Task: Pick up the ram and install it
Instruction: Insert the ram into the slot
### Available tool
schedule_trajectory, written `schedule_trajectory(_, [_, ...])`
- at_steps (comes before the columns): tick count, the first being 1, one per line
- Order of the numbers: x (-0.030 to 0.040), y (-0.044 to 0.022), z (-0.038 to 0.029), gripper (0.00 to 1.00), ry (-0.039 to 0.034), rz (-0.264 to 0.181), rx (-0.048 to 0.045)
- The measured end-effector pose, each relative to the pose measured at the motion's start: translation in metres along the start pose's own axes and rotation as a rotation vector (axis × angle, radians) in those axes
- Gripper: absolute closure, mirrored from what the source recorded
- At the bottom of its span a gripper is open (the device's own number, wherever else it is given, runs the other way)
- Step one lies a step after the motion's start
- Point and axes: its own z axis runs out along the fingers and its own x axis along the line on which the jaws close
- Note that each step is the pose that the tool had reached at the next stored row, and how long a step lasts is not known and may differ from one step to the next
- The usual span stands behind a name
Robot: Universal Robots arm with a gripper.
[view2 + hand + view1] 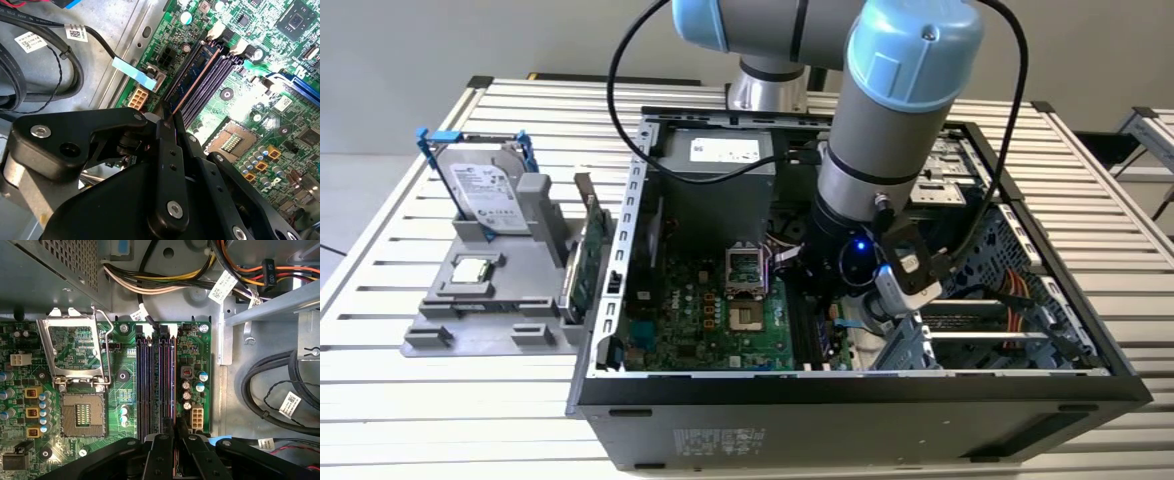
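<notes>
The ram point(196, 75) is seen edge-on in the second wrist view, standing in one of the long memory slots point(150, 385) of the green motherboard point(122, 405), in the slot nearest the board's edge; its near end is clamped between the fingers of the gripper point(167, 122), which are closed on it; beside the slots, the open processor socket point(80, 412) is seen with its metal frame point(72, 347) lifted; the board is housed in a black computer case point(854, 395) lying on a slatted table point(454, 400); outside the case, a hard drive point(487, 195) is held upright in a grey stand point(487, 320).
</notes>
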Motion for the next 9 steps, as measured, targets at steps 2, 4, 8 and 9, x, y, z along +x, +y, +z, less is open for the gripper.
schedule_trajectory(2, [0.0,0.0001,0.0001,0.0,0.0,0.0,-0.0002])
schedule_trajectory(4, [0.0,0.0,0.0001,0.0,-0.0001,0.0,-0.0001])
schedule_trajectory(8, [0.0,-0.0001,-0.0006,0.0,0.0,0.0,0.0002])
schedule_trajectory(9, [0.0,-0.0001,-0.002,0.0,0.0,0.0,0.0])
